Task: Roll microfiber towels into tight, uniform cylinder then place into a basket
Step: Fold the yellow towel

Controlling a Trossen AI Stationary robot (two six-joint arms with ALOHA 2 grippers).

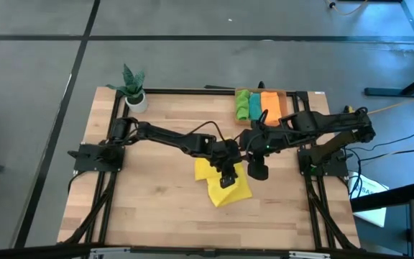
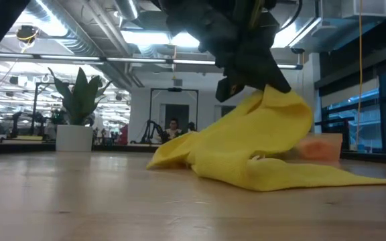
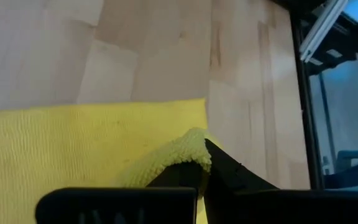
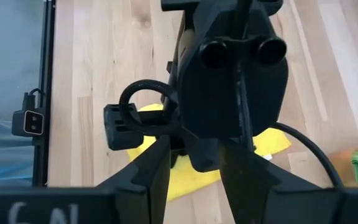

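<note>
Left gripper [image 1: 228, 180] is clamped tight on a fold of the yellow towel [image 1: 225, 185], near the middle of the table [image 1: 157, 208]. In the left wrist view its fingers [image 3: 225, 171] meet on a bunched yellow edge, with flat yellow cloth spread behind it on the wood. From the low view the pinched part of the yellow towel [image 2: 246, 150] is lifted into a peak under the dark gripper, the rest trails down and lies crumpled on the tabletop.

Right gripper [image 1: 258, 171] hangs just beside the left one, over the towel's right edge. Its fingers [image 4: 151, 165] stand apart, nothing between them; the right wrist view looks past them straight at the left arm's wrist housing [image 4: 232, 74], with yellow cloth below.

Both arms reach in from the table's sides and meet at the centre.

Basket [image 1: 287, 104] sits at the far right of the table, behind the right arm. In it, side by side: bright green towel [image 1: 243, 105], teal towel [image 1: 254, 106], orange towel [image 1: 269, 106]. All three well apart from the yellow one.

Potted plant [image 1: 134, 86] in a white pot stands at the far left corner. A person shows in the room beyond, small, in the low view.
</note>
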